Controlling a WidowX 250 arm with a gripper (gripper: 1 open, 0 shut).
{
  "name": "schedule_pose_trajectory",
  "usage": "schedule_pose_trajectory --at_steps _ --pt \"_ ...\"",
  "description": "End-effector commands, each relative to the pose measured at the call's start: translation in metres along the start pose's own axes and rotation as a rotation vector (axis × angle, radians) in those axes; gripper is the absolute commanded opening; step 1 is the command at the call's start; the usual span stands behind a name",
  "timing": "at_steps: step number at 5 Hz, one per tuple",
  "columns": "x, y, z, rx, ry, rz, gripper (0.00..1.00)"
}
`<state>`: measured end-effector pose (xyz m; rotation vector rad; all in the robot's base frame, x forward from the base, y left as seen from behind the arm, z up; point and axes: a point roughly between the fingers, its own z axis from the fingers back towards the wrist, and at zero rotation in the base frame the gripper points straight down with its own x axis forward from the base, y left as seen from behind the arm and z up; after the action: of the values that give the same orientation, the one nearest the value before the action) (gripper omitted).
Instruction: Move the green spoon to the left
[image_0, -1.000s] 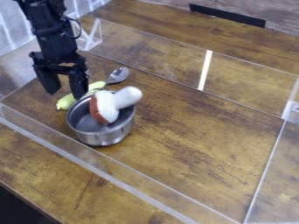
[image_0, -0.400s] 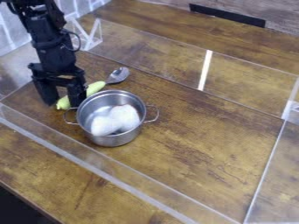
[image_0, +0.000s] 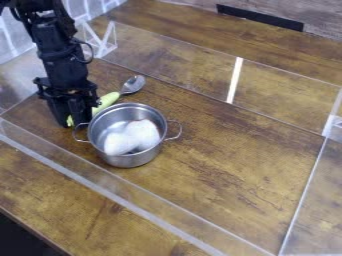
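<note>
The green spoon (image_0: 110, 98) lies on the wooden table at the left, its yellow-green handle running down-left from the grey metal bowl (image_0: 134, 83). My black gripper (image_0: 71, 112) points straight down over the lower left end of the handle. Its fingers are drawn in against the handle and cover that end. The spoon still rests on the table.
A round steel pot (image_0: 160, 122) with side handles stands just right of the spoon's handle, with a white lump (image_0: 123, 140) inside. Low clear plastic walls (image_0: 201, 214) fence the work area. A clear plastic corner brace stands at the back left.
The fingers stood wide apart over the handle and have now closed in on it. The white lump that stuck up from the pot a second ago lies flat inside it.
</note>
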<state>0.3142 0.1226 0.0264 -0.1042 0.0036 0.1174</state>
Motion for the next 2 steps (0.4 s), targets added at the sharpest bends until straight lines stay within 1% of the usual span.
schedule_pose_trajectory --at_steps 1,2 --pt "0.0090 0.0094 0.0179 0.008 -0.051 0.015 0.00" --pt "0.0099 0.0138 0.0178 -0.001 -0.053 0.027 0.00"
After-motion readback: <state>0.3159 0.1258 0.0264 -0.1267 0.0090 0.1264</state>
